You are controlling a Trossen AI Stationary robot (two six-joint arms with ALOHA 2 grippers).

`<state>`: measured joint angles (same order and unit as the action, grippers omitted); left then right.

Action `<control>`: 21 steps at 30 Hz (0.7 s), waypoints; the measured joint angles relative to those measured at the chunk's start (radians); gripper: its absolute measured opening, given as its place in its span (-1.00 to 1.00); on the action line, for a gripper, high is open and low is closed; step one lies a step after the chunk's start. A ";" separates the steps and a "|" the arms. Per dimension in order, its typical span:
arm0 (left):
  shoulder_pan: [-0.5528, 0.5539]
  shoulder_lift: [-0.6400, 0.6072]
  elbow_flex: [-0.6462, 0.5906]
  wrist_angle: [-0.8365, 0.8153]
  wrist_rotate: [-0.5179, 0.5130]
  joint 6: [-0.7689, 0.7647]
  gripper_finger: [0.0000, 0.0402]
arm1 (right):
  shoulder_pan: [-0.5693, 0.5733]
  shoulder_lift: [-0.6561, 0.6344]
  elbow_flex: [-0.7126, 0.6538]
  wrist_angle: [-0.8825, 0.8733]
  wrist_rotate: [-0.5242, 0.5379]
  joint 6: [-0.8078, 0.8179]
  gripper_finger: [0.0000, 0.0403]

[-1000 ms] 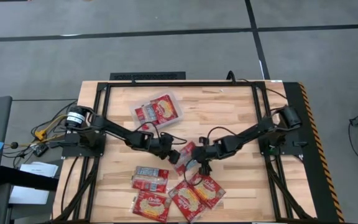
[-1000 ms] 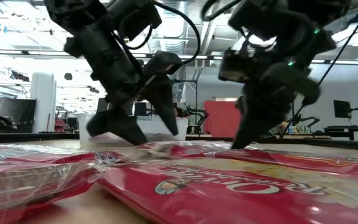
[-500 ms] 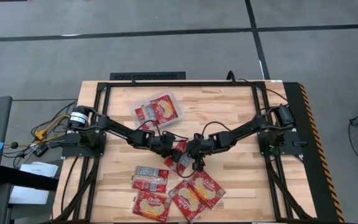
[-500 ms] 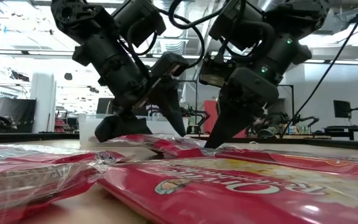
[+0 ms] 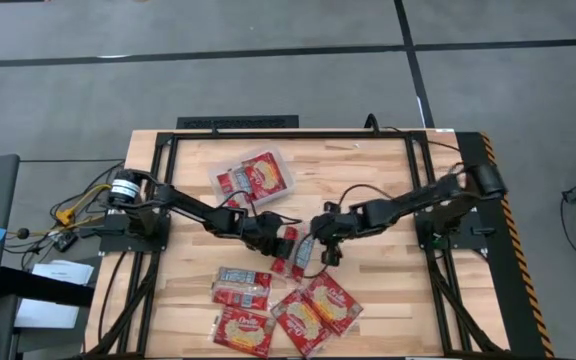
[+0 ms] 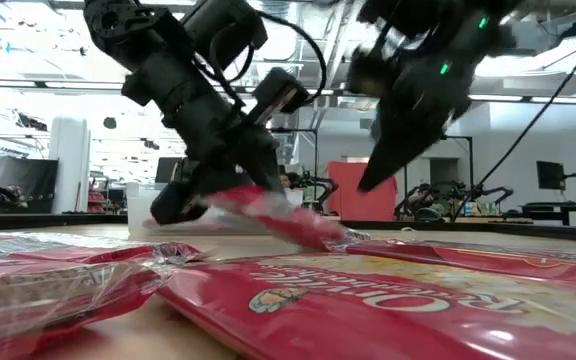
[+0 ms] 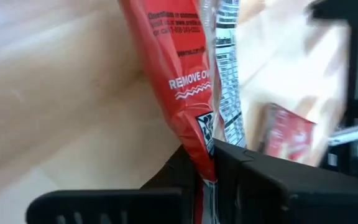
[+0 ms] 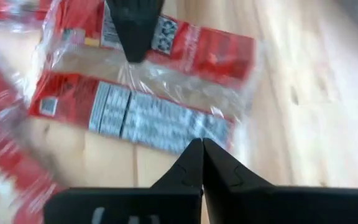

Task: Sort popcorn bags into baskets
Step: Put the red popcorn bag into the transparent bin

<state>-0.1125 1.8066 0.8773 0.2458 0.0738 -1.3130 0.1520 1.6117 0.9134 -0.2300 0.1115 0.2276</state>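
a shallow clear tray (image 5: 280, 189) is seen in the upper middle of the high view, on the wooden table (image 5: 368, 170), and at least two red popcorn packets (image 5: 255, 176) are already lying in it, so part of the sorting can be judged done. near the centre of the high view the left gripper (image 5: 277, 241) is clamped shut on one end of a red packet (image 5: 290, 250); in the left wrist view the packet's edge (image 7: 194, 112) is pinched between the two dark fingers (image 7: 253, 180), and in the low view the packet (image 6: 278, 215) is raised at a slant with its far end near the table. this packet is well short of the tray and has not yet been delivered. the right gripper (image 5: 324, 250) is placed just beside it, right of centre in the high view, with its fingers (image 8: 216, 174) pressed together and nothing held between them; below it the held packet with its pale label side up (image 8: 148, 115) is shown above the wood.

four more packets (image 5: 308, 315) are left loose in the lower middle of the high view, some overlapping. by that count, the larger share of the work is judged still to be done: the held packet is to be carried to the tray, then the rest one by one.
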 joint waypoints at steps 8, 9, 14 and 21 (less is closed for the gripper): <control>0.002 -0.291 0.011 -0.188 -0.171 0.007 -0.98 | 0.003 -0.329 0.000 -0.246 0.171 0.040 -0.88; 0.002 -0.340 0.011 -0.235 -0.225 0.007 -0.98 | 0.002 -0.355 0.000 -0.252 0.206 0.044 -0.87; 0.008 -0.580 0.015 -0.621 -0.569 -0.096 -0.98 | -0.010 -0.423 0.001 -0.265 0.312 0.044 -0.88; 0.031 -0.665 0.012 -1.056 -0.832 -0.395 -0.98 | -0.024 -0.384 0.000 -0.274 0.310 0.044 -0.93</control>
<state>-0.0817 1.1421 0.8890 -0.8097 -0.7583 -1.7083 0.1284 1.2280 0.9134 -0.5044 0.4216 0.2715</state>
